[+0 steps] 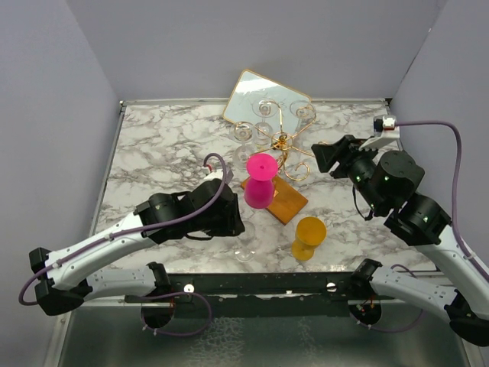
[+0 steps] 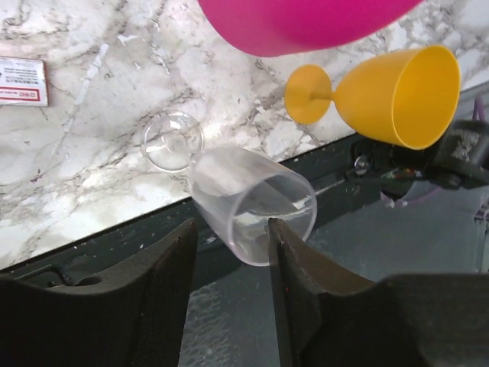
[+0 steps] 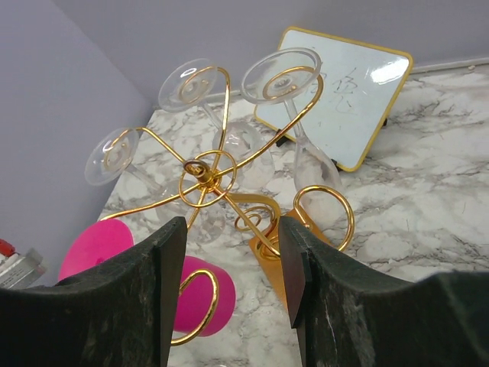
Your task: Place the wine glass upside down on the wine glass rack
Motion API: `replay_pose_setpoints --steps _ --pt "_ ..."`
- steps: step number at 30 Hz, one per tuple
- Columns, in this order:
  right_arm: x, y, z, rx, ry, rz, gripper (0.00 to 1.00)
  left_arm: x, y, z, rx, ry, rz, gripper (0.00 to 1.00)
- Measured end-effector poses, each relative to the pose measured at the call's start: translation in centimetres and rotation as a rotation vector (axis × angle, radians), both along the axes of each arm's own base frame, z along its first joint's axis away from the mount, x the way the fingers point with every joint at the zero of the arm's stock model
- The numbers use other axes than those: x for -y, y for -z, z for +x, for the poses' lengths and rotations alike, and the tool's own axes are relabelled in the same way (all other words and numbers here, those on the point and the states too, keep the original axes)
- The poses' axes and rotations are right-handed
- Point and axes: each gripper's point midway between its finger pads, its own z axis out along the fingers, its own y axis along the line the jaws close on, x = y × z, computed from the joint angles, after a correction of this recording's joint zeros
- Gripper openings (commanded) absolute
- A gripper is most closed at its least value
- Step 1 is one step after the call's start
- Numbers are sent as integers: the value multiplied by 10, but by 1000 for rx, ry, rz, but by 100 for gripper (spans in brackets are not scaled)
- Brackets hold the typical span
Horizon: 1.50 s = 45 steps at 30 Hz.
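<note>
A clear wine glass (image 1: 246, 241) stands upright near the table's front edge. In the left wrist view its bowl (image 2: 252, 202) opens toward the camera, with its foot (image 2: 172, 140) behind. My left gripper (image 2: 233, 229) is open, one finger on each side of the bowl's rim. The right finger (image 2: 302, 283) is at the rim and the left finger (image 2: 164, 283) stands a little off it. The wine glass rack (image 1: 283, 144), gold wire on an orange-brown base (image 1: 289, 202), holds three clear glasses upside down (image 3: 279, 75). My right gripper (image 3: 233, 229) hangs open and empty just right of the rack (image 3: 205, 172).
A pink goblet (image 1: 260, 183) hangs upside down from the rack, just behind the left gripper (image 1: 238, 223). A yellow goblet (image 1: 308, 235) stands at the front right. A gold-framed whiteboard (image 1: 263, 92) leans at the back. The table's front rail (image 2: 114, 241) runs in front of the clear glass.
</note>
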Motion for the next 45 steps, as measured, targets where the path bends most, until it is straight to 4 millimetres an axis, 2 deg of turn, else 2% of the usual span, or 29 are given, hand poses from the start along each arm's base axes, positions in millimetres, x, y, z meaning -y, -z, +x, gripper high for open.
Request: replay_pose_setpoints --steps 9,20,24,29,31,35,41,45 --pt "6 -6 1 30 25 0 51 0 11 11 9 -65 52 31" --pt "14 2 -1 27 54 4 51 2 12 9 4 -42 85 18" --pt "15 4 -2 23 56 13 51 0 13 8 5 -35 101 12" --pt "15 8 -2 12 58 24 51 -7 13 8 18 -30 131 1" --pt "14 9 -2 7 58 31 50 -9 13 8 19 -29 143 0" --pt "14 9 -2 3 59 46 49 -21 6 14 59 -48 188 0" --pt "13 4 -2 13 60 70 49 -41 -13 29 153 -109 241 0" --pt "13 2 -2 16 60 78 49 -66 -40 43 252 -193 293 0"
